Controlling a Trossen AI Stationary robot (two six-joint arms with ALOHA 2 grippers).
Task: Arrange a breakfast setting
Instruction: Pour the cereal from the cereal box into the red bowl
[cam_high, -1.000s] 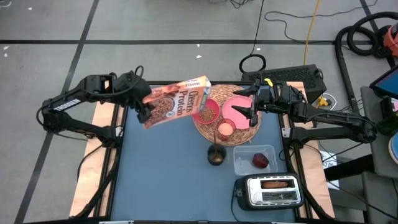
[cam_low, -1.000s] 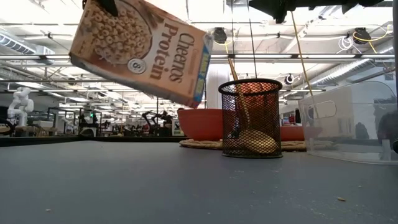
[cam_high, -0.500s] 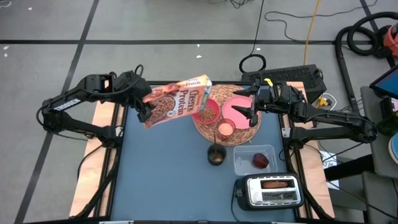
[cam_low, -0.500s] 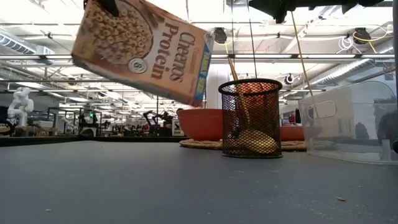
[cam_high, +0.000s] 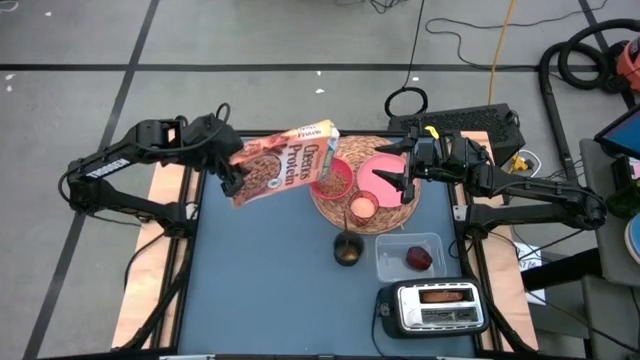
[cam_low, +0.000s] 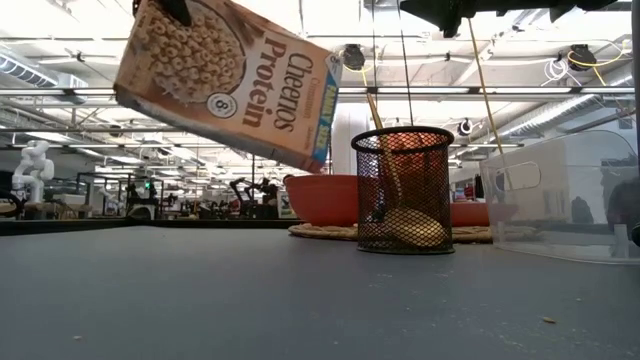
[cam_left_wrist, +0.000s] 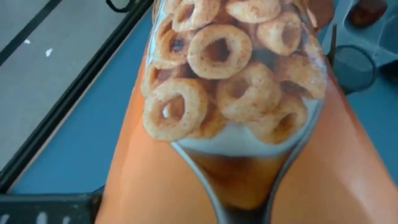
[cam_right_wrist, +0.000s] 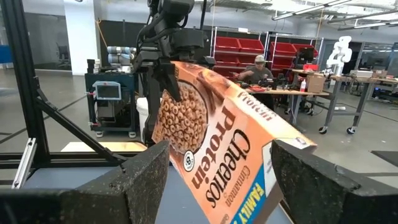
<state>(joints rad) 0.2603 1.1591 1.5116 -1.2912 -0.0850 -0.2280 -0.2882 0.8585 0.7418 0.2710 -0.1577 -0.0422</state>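
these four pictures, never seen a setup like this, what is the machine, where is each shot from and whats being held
It is a robot with two dark arms at a table, each ending in a two-finger gripper. One picture looks straight down, one looks level across the tabletop, and two come from cameras on the wrists.

The left gripper holds a cereal box tilted over a red bowl. The right gripper hovers open over a pink plate, holding nothing.

Bowl, plate and a small cup sit on a round woven mat. Nearby are a mesh holder, a clear tub with a dark red fruit, and a toaster.
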